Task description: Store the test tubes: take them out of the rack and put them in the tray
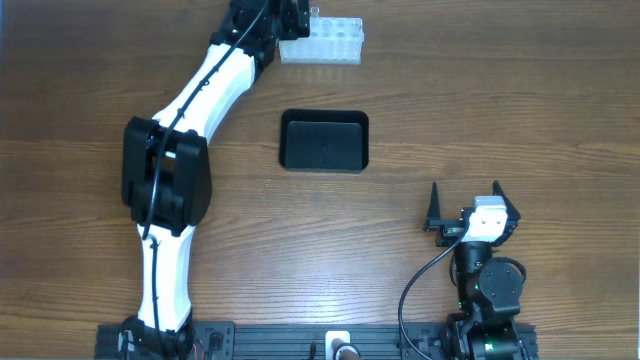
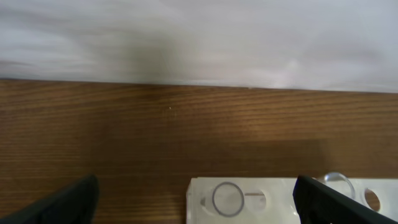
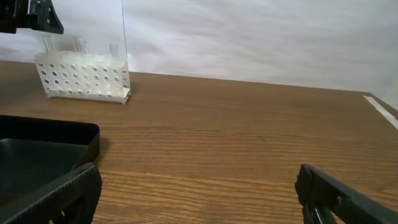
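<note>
A clear white rack (image 1: 322, 42) stands at the table's far edge with a few clear test tubes (image 3: 114, 48) upright in it. My left gripper (image 1: 291, 20) is over the rack's left end. In the left wrist view the left gripper (image 2: 196, 190) is open, its fingers either side of the rack top (image 2: 249, 200), where one tube's round mouth (image 2: 227, 198) shows between them. The black tray (image 1: 324, 141) lies mid-table with nothing visible in it. My right gripper (image 1: 468, 205) stands open near its base, to the right of the tray and closer to the arm bases, holding nothing.
Bare wooden table (image 1: 520, 110) surrounds the tray and rack. A white wall (image 3: 249, 37) rises just behind the rack. The left arm (image 1: 200, 100) stretches diagonally across the table's left half.
</note>
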Motion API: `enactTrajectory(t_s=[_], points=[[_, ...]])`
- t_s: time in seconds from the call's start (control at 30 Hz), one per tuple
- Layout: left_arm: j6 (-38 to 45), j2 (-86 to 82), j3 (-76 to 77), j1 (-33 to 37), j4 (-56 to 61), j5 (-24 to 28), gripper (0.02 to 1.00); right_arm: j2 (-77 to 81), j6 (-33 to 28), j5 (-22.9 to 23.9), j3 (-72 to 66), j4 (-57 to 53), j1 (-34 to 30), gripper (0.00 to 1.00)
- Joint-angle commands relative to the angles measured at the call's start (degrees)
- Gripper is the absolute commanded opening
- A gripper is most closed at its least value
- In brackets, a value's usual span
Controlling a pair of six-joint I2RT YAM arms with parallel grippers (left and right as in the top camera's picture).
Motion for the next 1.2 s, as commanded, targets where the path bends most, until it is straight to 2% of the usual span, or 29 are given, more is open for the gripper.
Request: enactTrajectory(t_s=[0.03,0.23,0.43,0.7,0.9,1.2], points=[[-0.87,3.39,3.56,0.13,0.09,-1.33,0.974,-0.52,-0.11,0.74,-0.48,0.11,0.26,0.993],[-0.85,4.17,4.2,-0.44,0.59,-1.38,0.941,-0.52,-0.11,0.76,-0.48,0.11,0.26,0.991],[-0.83,4.28,4.2,-0.9,0.57,-1.36,0.825,-0.52,-0.11,0.76,-0.48,0.11,0.26,0.993],[-0.85,4.35,4.2,-1.62,0.55,-1.38,0.726,-0.52,-0.11,0.76,-0.48,0.11,0.26,0.993],[-0.87,4.96,4.2,-1.62,0.57,-2.43,0.599,-0.52,-0.11,0.76,-0.48,0.11,0.26,0.991],[-1.05,5.92,4.2,-1.62,2.19,-2.64,0.483,-0.52,-0.11,0.76,-0.48,0.11,0.26,0.991]])
